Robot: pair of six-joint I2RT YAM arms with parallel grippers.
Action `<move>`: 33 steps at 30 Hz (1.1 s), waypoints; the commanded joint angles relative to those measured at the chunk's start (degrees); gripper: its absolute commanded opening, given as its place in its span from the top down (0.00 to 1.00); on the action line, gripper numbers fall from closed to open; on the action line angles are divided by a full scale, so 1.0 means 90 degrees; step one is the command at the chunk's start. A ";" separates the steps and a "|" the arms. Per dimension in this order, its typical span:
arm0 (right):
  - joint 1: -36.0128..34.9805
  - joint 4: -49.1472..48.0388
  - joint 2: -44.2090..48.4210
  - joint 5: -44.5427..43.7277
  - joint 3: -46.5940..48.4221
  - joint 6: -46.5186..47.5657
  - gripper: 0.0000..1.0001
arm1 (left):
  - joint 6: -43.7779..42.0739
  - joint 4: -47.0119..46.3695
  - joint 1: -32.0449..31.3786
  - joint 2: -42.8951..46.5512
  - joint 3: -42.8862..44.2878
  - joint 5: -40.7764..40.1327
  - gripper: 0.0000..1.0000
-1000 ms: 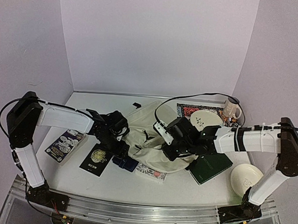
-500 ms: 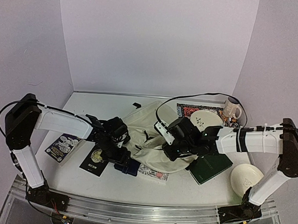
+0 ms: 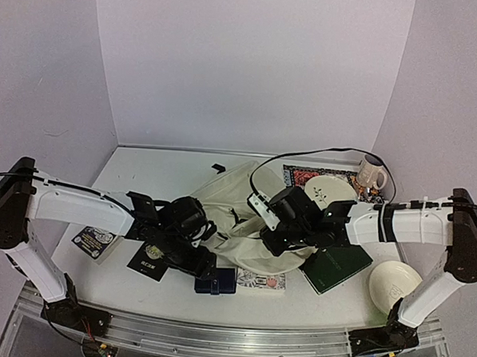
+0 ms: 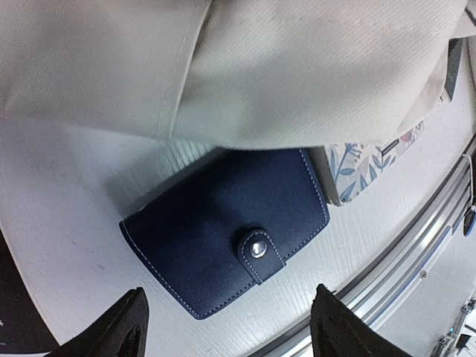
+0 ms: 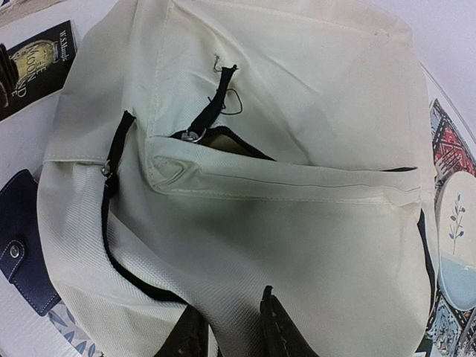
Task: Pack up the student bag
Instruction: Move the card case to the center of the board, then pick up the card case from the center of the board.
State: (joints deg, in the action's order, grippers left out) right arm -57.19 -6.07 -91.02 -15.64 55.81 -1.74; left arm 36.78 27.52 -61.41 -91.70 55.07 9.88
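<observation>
The student bag, a cream fabric backpack with black zips and straps, lies crumpled mid-table. It fills the right wrist view, where a pocket zip gapes partly open. My right gripper is shut on a fold of the bag's fabric. A navy snap wallet lies flat on the table by the bag's near edge, and shows in the left wrist view. My left gripper hangs open just above the wallet, with its fingers either side and not touching it. In the top view the left gripper is just behind the wallet.
A floral box lies right of the wallet, partly under the bag. A black book and a purple book lie at left. A green notebook, cream bowl, leaf plate on a patterned mat, and mug stand at right.
The left arm has swung toward the front edge. The wallet has slid forward and right, out from the bag's edge. The right gripper has barely moved.
</observation>
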 commanded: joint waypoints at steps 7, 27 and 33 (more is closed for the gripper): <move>0.0001 -0.0069 0.0186 -0.0089 -0.0049 -0.0076 0.75 | -0.2203 0.0469 0.0019 -0.0673 0.0896 -0.0838 0.10; -0.0002 -0.0012 0.0246 -0.0022 -0.0010 -0.0111 0.75 | -0.5824 0.0469 -0.0515 -0.1038 0.1205 -0.0544 0.01; -0.0003 0.0009 0.0265 0.0033 -0.0020 -0.0146 0.75 | -0.6176 0.0467 -0.0520 -0.1235 0.1260 -0.0455 0.01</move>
State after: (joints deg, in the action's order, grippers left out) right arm -57.19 -6.07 -90.74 -15.49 55.70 -1.93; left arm -14.24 31.55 -66.19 -101.64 63.55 3.87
